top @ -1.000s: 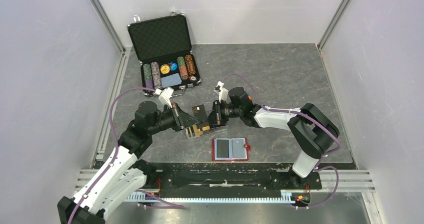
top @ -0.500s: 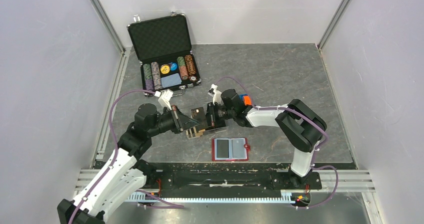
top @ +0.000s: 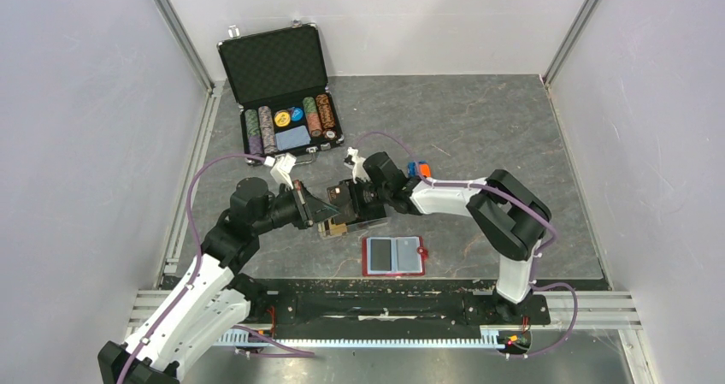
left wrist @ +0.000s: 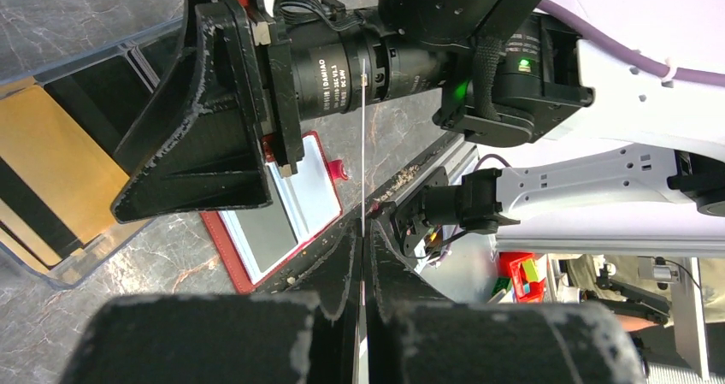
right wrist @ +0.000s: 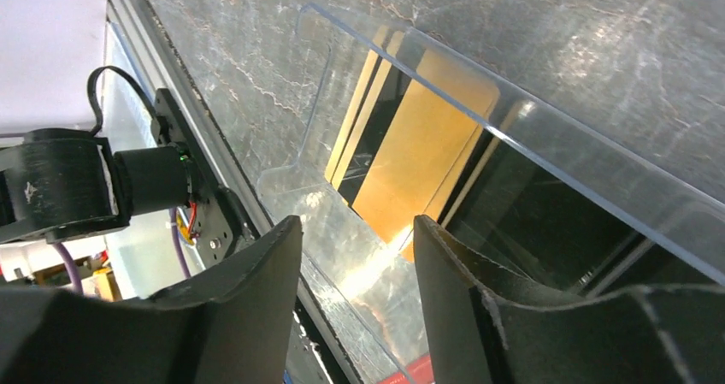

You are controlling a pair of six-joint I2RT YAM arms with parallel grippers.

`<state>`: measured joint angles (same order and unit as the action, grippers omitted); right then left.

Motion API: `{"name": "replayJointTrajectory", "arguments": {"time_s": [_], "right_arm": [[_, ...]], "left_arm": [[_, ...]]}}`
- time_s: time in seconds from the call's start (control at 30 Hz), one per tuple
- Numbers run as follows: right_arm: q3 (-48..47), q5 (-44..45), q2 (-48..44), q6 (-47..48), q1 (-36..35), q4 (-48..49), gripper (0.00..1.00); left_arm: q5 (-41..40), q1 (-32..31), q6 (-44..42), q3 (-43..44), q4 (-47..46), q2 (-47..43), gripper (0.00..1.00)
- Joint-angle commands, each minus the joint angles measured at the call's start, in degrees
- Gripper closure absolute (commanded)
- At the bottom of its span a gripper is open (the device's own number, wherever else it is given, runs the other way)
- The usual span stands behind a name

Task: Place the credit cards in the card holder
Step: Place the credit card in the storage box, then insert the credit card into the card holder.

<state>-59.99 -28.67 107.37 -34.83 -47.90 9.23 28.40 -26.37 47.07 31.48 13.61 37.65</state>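
Right tool (right wrist: 355,247) wider — above clear box (right wrist: 513,104)

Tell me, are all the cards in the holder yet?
Not quite. Not done: orange cards still lie flat in the clear box. In hand: the left gripper pinches one thin card, edge-on; the right gripper hangs open above the clear box. Left: that card must go in the red holder.

An open black briefcase (top: 275,66) of poker chips (top: 266,128) (lid upright) sits far back on the grey table (top: 496,119); a red card holder lies nearer.
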Motion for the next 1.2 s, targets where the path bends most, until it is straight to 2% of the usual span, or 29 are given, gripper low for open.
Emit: {"name": "replayJointTrajectory", "arguments": {"time_s": [0.0, 0.2, 0.37, 0.57, 0.7, 0.83, 0.97, 1.17], "right_arm": [[-1.0, 5.1, -5.7, 3.6, -0.3, -4.2, 0.41], [1.4, 10.7, -14.6, 5.8, -0.1, -7.4, 0.18], [6.1, 10.3, -22.1, 6.9, 1.9, -8.9, 0.09], [14.8, 5.2, -31.2, 7.4, 7.8, -9.1, 0.06], [21.3, 3.2, -36.9, 8.7, 11.9, -11.7, 0.06], [29.5, 3.1, -42.9, 7.9, 14.0, -12.0, 0.06], [35.9, 5.2, -47.3, 7.2, 15.5, -13.5, 0.08], [36.9, 14.5, -49.6, 11.4, 15.5, -22.4, 0.07]], "left_arm": [[-0.8, 0.1, -2.5, 0.3, 0.0, -0.9, 0.98], [-0.6, 0.1, -2.4, 0.4, 0.5, -1.1, 0.98], [0.7, 0.0, -1.4, -0.6, -0.3, -0.7, 0.98], [1.5, -0.5, 4.2, -5.7, -5.5, -1.2, 0.98], [0.1, -3.3, 7.8, -8.8, -8.8, -1.2, 0.98], [-4.7, -9.7, 10.8, -10.8, -10.5, 0.5, 0.98], [-9.1, -17.3, 14.3, -12.7, -16.9, 5.0, 0.98], [-15.6, -26.8, 17.2, -12.7, -24.3, 15.8, 0.98]]}}
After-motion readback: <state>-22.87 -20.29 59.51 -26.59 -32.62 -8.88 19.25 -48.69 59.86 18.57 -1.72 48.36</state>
